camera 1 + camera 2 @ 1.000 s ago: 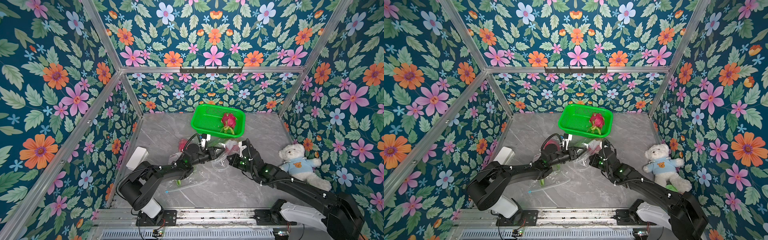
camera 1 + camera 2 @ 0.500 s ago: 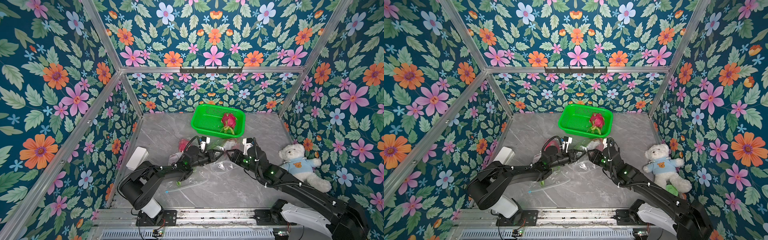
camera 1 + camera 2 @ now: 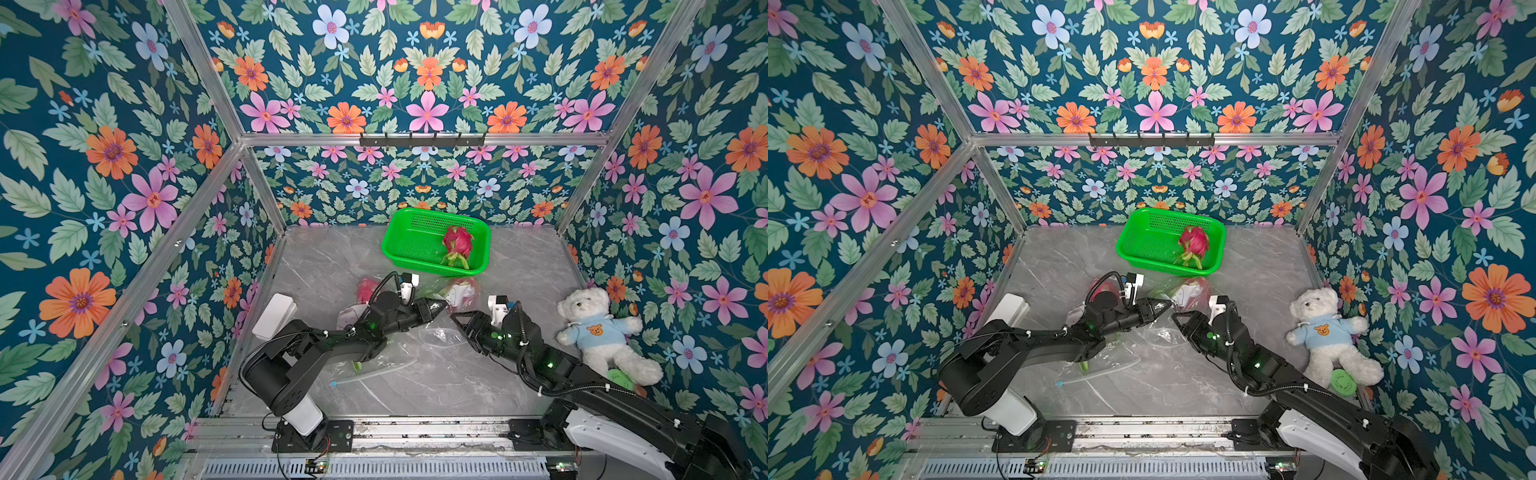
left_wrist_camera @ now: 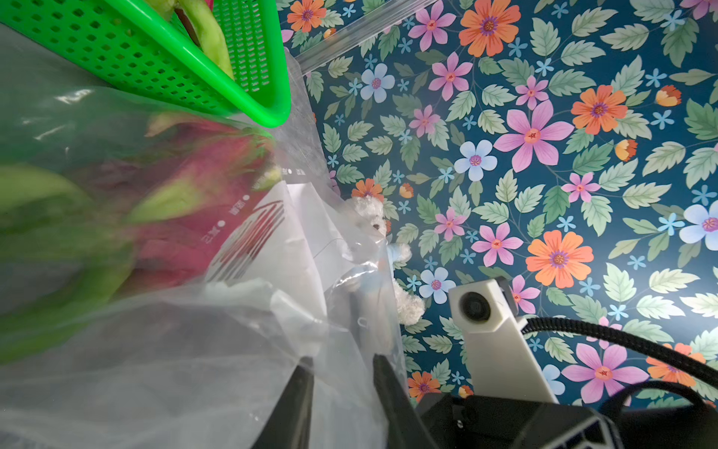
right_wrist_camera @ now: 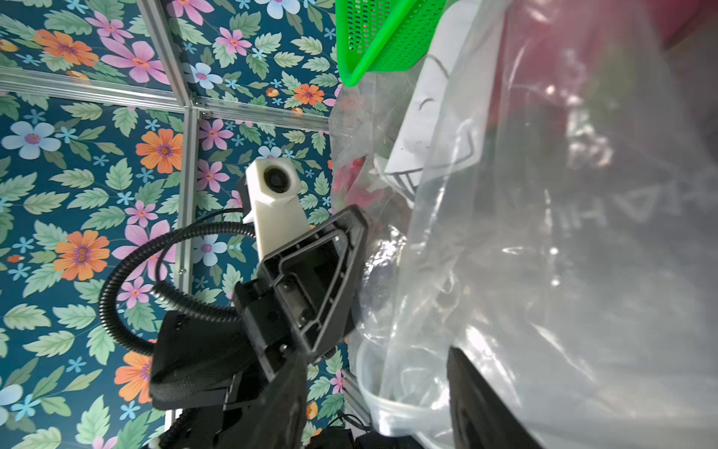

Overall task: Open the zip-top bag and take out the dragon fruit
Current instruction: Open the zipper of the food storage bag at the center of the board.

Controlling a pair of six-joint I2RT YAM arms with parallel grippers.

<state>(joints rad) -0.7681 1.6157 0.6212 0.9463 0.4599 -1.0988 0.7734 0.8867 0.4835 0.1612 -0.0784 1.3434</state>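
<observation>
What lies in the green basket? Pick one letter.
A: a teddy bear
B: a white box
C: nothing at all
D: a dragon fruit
D: both top views show one dragon fruit lying inside the green basket, while the teddy bear sits on the table beside the right arm.

1 dragon fruit [image 3: 458, 243] in green basket [image 3: 399, 249]; left claw [image 3: 442, 307] part open around zip-top bag's plastic; right claw [image 3: 459, 322] spread, just beside.
</observation>
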